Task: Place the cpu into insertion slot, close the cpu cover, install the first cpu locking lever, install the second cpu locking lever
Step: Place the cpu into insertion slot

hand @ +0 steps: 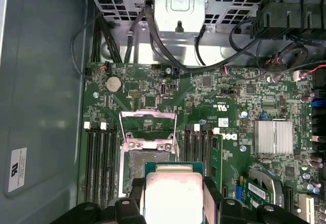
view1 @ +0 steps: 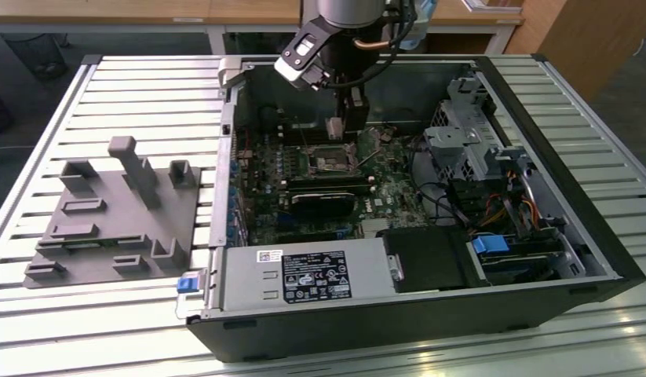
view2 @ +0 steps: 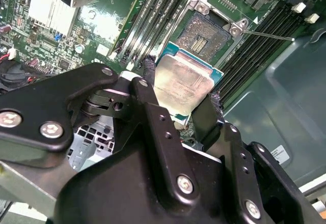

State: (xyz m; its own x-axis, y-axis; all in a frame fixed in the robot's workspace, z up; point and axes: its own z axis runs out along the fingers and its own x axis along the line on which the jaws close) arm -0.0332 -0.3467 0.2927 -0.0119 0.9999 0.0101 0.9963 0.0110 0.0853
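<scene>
My gripper (view1: 337, 126) hangs inside the open computer case, shut on the cpu (view2: 183, 83). The chip's silver-grey top faces the cameras in both wrist views, clamped by its edges between two black fingers (view2: 151, 76). It hovers above the board, just beside the insertion slot (view2: 208, 33), not touching it. In the first wrist view the cpu (hand: 173, 191) covers part of the insertion slot (hand: 136, 163). The cpu cover (hand: 148, 128) stands flipped up at the slot's far side. A thin locking lever (view2: 270, 34) sticks out from the socket, released.
Long black memory slots (hand: 102, 158) flank the socket on both sides. A black block (view1: 320, 203) lies just in front of the socket. The power supply (view1: 301, 279) and drive cage (view1: 469, 141) crowd the case. A grey fixture (view1: 113, 212) sits on the slatted table.
</scene>
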